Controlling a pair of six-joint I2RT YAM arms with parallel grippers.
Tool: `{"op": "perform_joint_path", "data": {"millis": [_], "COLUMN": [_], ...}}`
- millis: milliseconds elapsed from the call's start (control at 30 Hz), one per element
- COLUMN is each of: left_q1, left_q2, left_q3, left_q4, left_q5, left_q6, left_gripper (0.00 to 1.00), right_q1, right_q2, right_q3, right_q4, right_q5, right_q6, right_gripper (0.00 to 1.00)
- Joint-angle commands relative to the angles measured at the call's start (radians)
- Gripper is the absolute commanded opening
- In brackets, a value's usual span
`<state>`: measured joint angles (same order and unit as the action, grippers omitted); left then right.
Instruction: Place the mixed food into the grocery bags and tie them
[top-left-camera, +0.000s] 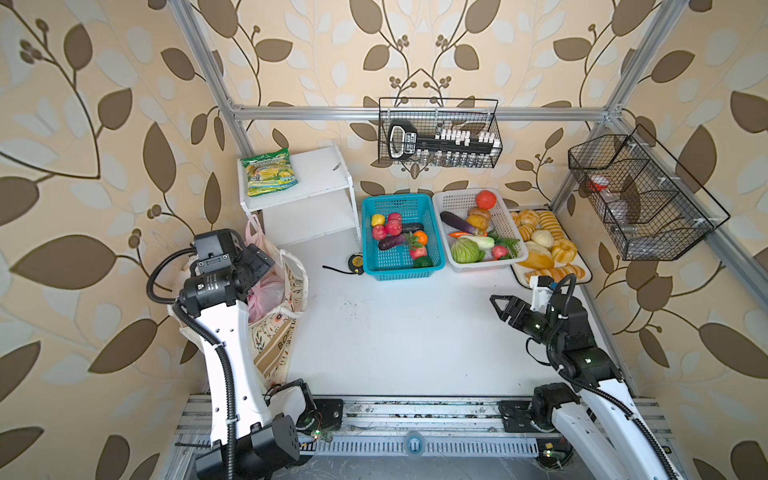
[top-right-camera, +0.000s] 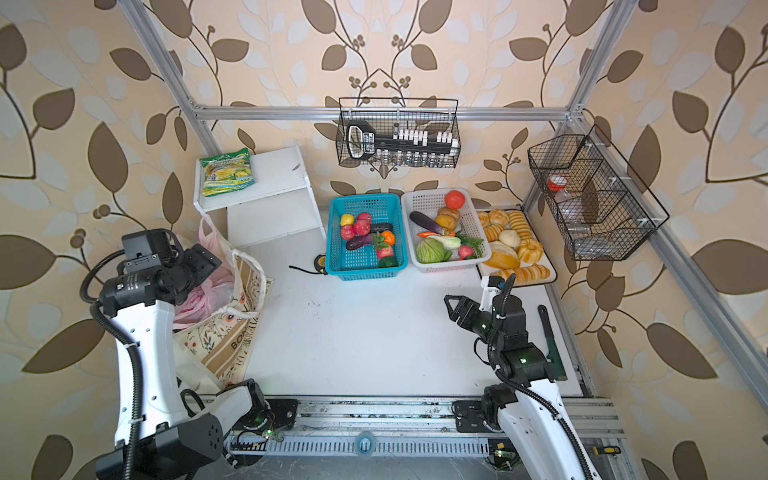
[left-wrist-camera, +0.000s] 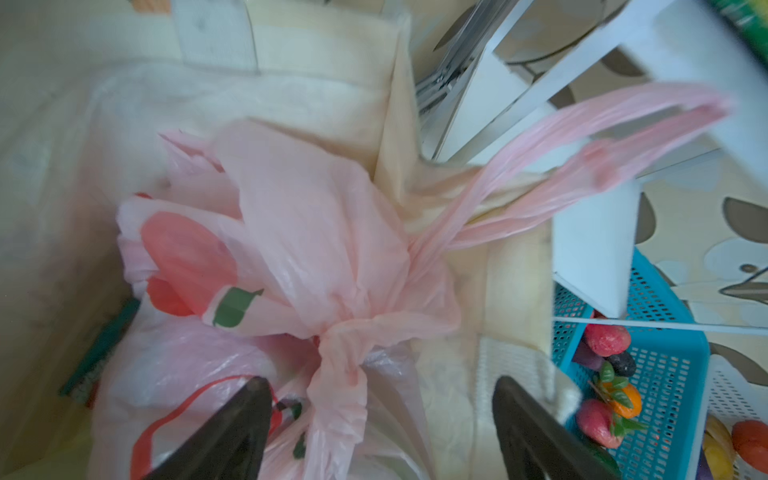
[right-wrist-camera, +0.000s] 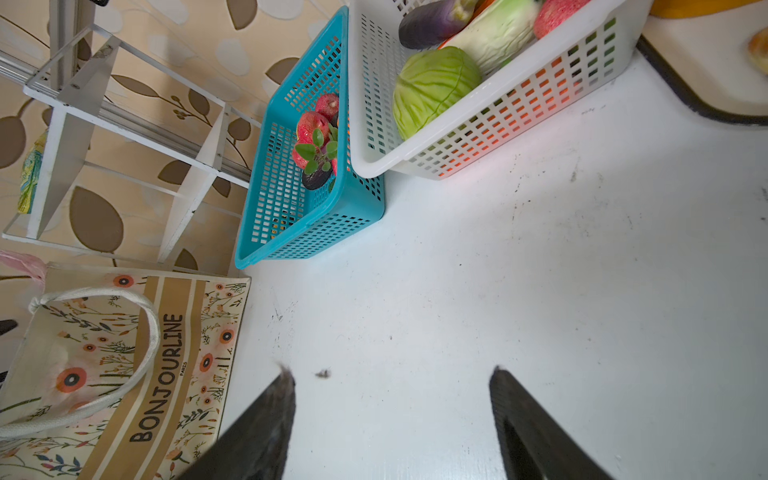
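The cream canvas tote (top-left-camera: 282, 332) (top-right-camera: 232, 332) (right-wrist-camera: 124, 365) stands at the left edge of the table. Inside it sits the pink plastic bag (left-wrist-camera: 316, 257) (top-left-camera: 266, 291) (top-right-camera: 203, 297), its top twisted into a knot. One handle loop (left-wrist-camera: 582, 137) sticks out toward the shelf. A teal packet edge (left-wrist-camera: 99, 353) shows beside the bag; the bag's other contents are hidden. My left gripper (left-wrist-camera: 381, 380) (top-left-camera: 259, 259) hovers over the tote's mouth, open, with a twisted pink strand between its fingers but not pinched. My right gripper (right-wrist-camera: 390, 372) (top-left-camera: 500, 305) hangs open above bare table.
At the back stand a blue basket (top-left-camera: 401, 270) of toy fruit, a white basket (top-left-camera: 511, 232) of toy vegetables and a bread tray (top-left-camera: 584, 266). A white shelf (top-left-camera: 316, 183) holds a green-yellow packet (top-left-camera: 270, 172). A tape measure (top-left-camera: 355, 262) lies beside the blue basket.
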<state>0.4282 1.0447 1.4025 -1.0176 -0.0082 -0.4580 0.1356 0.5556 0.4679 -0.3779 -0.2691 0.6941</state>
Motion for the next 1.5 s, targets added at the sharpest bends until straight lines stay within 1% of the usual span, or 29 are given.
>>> {"op": "perform_joint_path", "data": {"millis": [0,67,100,167,233,267,300,333,400,433,467,533,600,633,667,733,767,867,900,933,967,1000,1033,1067,1133,1233,1333,1400,1467], "left_q1": [-0.020,-0.026,-0.030,-0.059,-0.121,-0.172,-0.231,-0.287,-0.420,-0.481,-0.562,-0.722,-0.876,-0.921,-0.954,-0.966,-0.967,-0.963,-0.952,-0.929,-0.889,-0.835,-0.787,-0.752,-0.727,-0.691,-0.660,-0.614,-0.574], "left_q2": [-0.006,-0.003,0.003,0.018,0.014,-0.003,-0.029,-0.054,-0.099,-0.104,-0.096,-0.046,0.027,0.056,0.077,0.097,0.101,0.086,0.074,0.064,0.052,0.041,0.036,0.035,0.061,0.161,0.209,0.227,0.257], "left_q3": [0.064,0.095,0.113,0.150,0.177,0.171,0.147,0.103,-0.015,-0.067,-0.105,-0.155,-0.193,-0.216,-0.255,-0.380,-0.450,-0.579,-0.626,-0.676,-0.717,-0.753,-0.778,-0.796,-0.812,-0.810,-0.834,-0.851,-0.852], "left_q4": [-0.045,-0.055,-0.059,-0.056,-0.027,0.013,0.078,0.154,0.357,0.435,0.496,0.548,0.574,0.589,0.626,0.733,0.781,0.845,0.890,0.939,0.983,1.019,1.043,1.063,1.112,1.182,1.281,1.333,1.358], "left_q5": [-0.061,-0.107,-0.108,-0.022,0.076,0.145,0.203,0.249,0.369,0.401,0.418,0.415,0.359,0.331,0.278,0.187,0.111,-0.195,-0.294,-0.333,-0.346,-0.338,-0.305,-0.304,-0.323,-0.327,-0.311,-0.263,-0.259], "left_q6": [0.033,0.032,0.032,0.073,0.100,0.120,0.130,0.126,0.101,0.087,0.086,0.130,0.189,0.216,0.233,0.248,0.277,0.317,0.348,0.388,0.425,0.436,0.437,0.427,0.432,0.439,0.446,0.454,0.447], "left_gripper": [0.87,0.87,0.86,0.84,0.84,0.85,0.90,0.98,0.99,0.99,0.99,0.99,0.99,0.99,0.99,0.99,0.99,0.99,0.99,0.99,0.99,0.99,0.99,0.99,0.99,0.99,0.99,0.99,0.99], "right_q1": [0.002,0.001,0.003,0.002,0.002,0.002,0.001,0.001,-0.001,-0.001,0.000,-0.001,-0.001,-0.001,-0.001,-0.002,-0.002,-0.004,-0.005,-0.005,-0.007,-0.008,-0.010,-0.017,-0.035,-0.061,-0.066,-0.068,-0.071], "right_q2": [0.009,0.008,0.006,-0.003,-0.019,-0.029,-0.041,-0.051,-0.078,-0.091,-0.102,-0.121,-0.131,-0.133,-0.130,-0.115,-0.101,-0.046,-0.024,0.009,0.036,0.062,0.084,0.105,0.164,0.265,0.383,0.444,0.504], "right_q3": [0.032,0.032,0.032,0.032,0.036,0.037,0.041,0.043,0.044,0.043,0.040,0.027,0.011,0.001,-0.015,-0.055,-0.076,-0.136,-0.165,-0.198,-0.223,-0.239,-0.256,-0.272,-0.298,-0.304,-0.300,-0.286,-0.282], "right_q4": [-0.004,-0.006,-0.007,-0.010,-0.015,-0.017,-0.015,-0.007,0.021,0.038,0.059,0.105,0.151,0.174,0.208,0.282,0.322,0.441,0.494,0.561,0.605,0.653,0.698,0.747,0.840,0.952,1.069,1.111,1.165], "right_q5": [0.006,0.007,0.010,0.011,0.040,0.068,0.097,0.123,0.190,0.226,0.263,0.344,0.433,0.472,0.505,0.569,0.592,0.658,0.678,0.710,0.726,0.734,0.734,0.719,0.685,0.615,0.547,0.515,0.489], "right_q6": [-0.003,0.000,0.002,0.002,-0.022,-0.038,-0.059,-0.080,-0.135,-0.165,-0.200,-0.280,-0.357,-0.392,-0.431,-0.502,-0.533,-0.591,-0.597,-0.599,-0.606,-0.618,-0.625,-0.635,-0.642,-0.629,-0.662,-0.685,-0.695], "right_gripper": [0.74,0.74,0.74,0.74,0.74,0.73,0.74,0.74,0.75,0.76,0.76,0.77,0.78,0.79,0.79,0.80,0.83,0.85,0.86,0.85,0.86,0.86,0.86,0.86,0.86,0.86,0.86,0.86,0.86]}}
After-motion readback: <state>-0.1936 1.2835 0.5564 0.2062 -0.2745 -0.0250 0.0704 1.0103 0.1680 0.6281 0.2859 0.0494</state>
